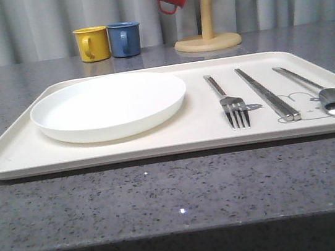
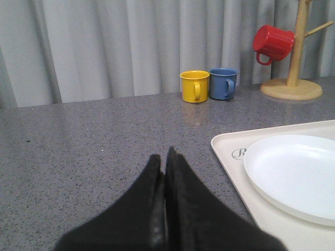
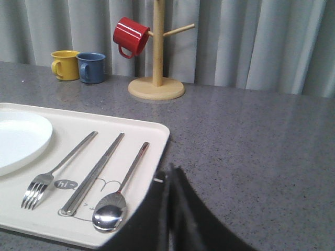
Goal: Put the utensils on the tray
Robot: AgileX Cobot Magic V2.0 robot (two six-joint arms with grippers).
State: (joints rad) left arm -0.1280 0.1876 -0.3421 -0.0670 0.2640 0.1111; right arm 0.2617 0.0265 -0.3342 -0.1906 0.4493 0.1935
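Front view: plate (image 1: 108,105), fork (image 1: 229,101), chopsticks (image 1: 268,94) and spoon (image 1: 325,94) all lie on the tray (image 1: 158,145). Left tool (image 2: 166,157) and right tool (image 3: 170,172) are closed, empty. Risk: the right tool, beside the tray's edge, could nudge it.

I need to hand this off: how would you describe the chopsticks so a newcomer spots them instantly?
Start at the big cream tray on the grey table. Right of the white plate lie three metal utensils side by side. The chopsticks are the middle one, between the fork and the spoon: two flat straight strips pressed together, with neither tines nor bowl.
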